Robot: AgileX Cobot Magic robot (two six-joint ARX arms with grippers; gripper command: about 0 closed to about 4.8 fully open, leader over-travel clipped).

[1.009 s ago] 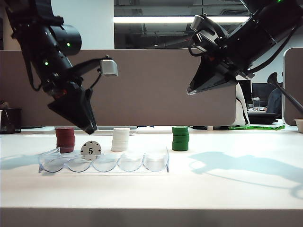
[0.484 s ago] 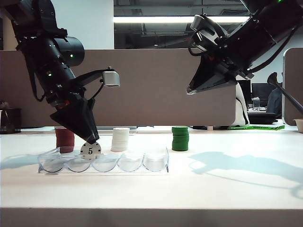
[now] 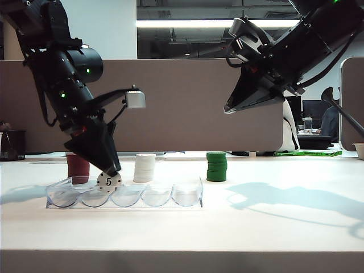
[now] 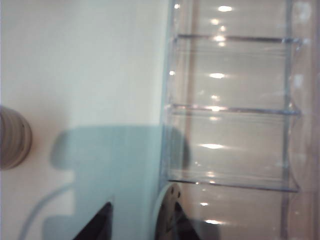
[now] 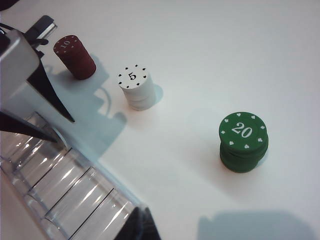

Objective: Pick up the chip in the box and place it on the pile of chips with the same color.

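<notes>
Low on the left of the exterior view, the left gripper [image 3: 111, 170] points down with its dark fingers spread apart, their tips at the top edge of the chip [image 3: 108, 181]; whether they touch it cannot be told. That white chip, marked with a black 5, stands on edge in the second slot from the left end of the box [image 3: 187, 196], a long clear tray lying on the white counter [image 3: 273, 227]. Behind the tray, from left to right, stand a dark red stack [image 3: 78, 168], the pile of chips [image 3: 144, 168] in white, and a green stack [image 3: 216, 166]. At the upper right the right gripper [image 3: 230, 108] hangs high above the counter, well apart from everything on it; from this side the spread of its fingers cannot be told. At the bottom edge of the left wrist view, the rounded rim of the chip [image 4: 162, 217] shows between blurred dark finger tips, beside the clear slot walls of the box [image 4: 230, 107], with the pile of chips [image 4: 14, 137] at the left edge. At the left of the right wrist view, the left gripper [image 5: 52, 127] reaches down into the box [image 5: 75, 192], while the dark red stack [image 5: 75, 56] sits at upper left, the pile of chips [image 5: 136, 87] near the centre, and the green stack [image 5: 243, 141] at right.
</notes>
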